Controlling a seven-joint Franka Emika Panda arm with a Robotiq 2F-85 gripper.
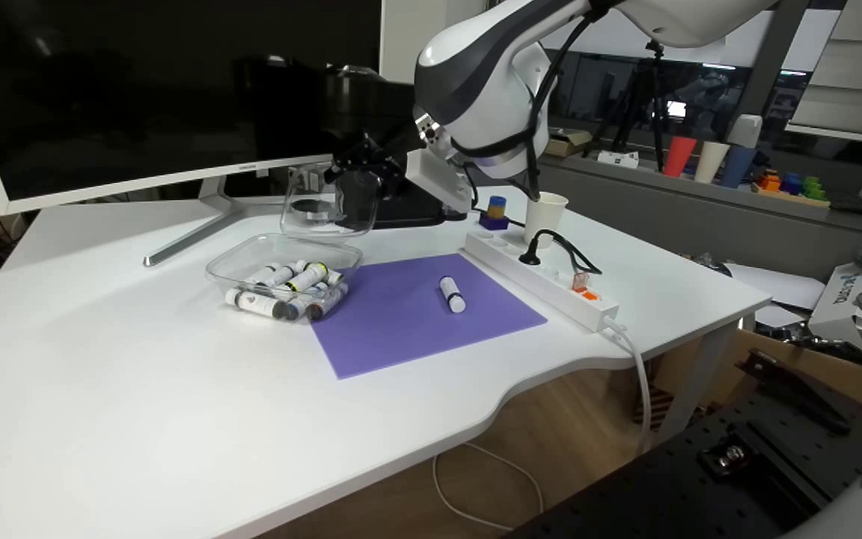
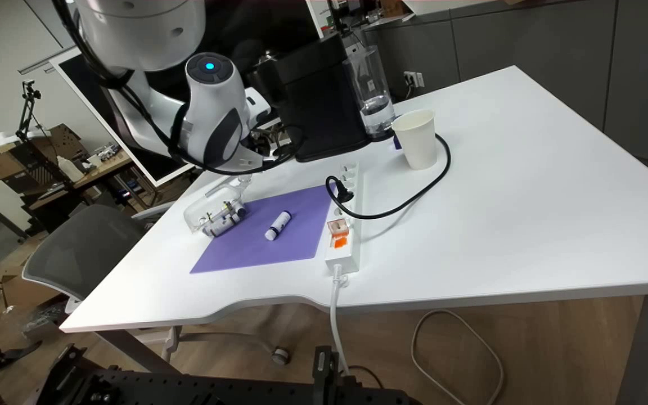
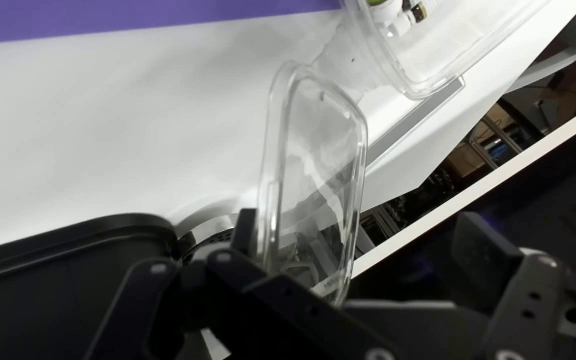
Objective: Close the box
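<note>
The box is a clear plastic case. Its base [image 1: 281, 251] stands on the table with several small white tubes inside; it also shows in an exterior view [image 2: 203, 209] and at the top of the wrist view [image 3: 435, 82]. Its lid [image 1: 326, 224] stands raised, open, at the base's monitor side, and crosses the middle of the wrist view [image 3: 318, 150]. My gripper [image 3: 363, 247] is open with its fingers wide apart. One finger is close beside the lid's rim; I cannot tell if they touch. The gripper [image 1: 364, 165] is dark and blurred behind the lid in an exterior view.
A large monitor [image 1: 176, 90] and its stand foot [image 1: 188, 239] are near the lid. A black block [image 2: 324, 101] stands behind the arm. A purple mat [image 1: 393, 322] bears a white tube [image 1: 451, 294]. A power strip [image 1: 536, 281] and paper cup [image 1: 545, 217] stand beyond.
</note>
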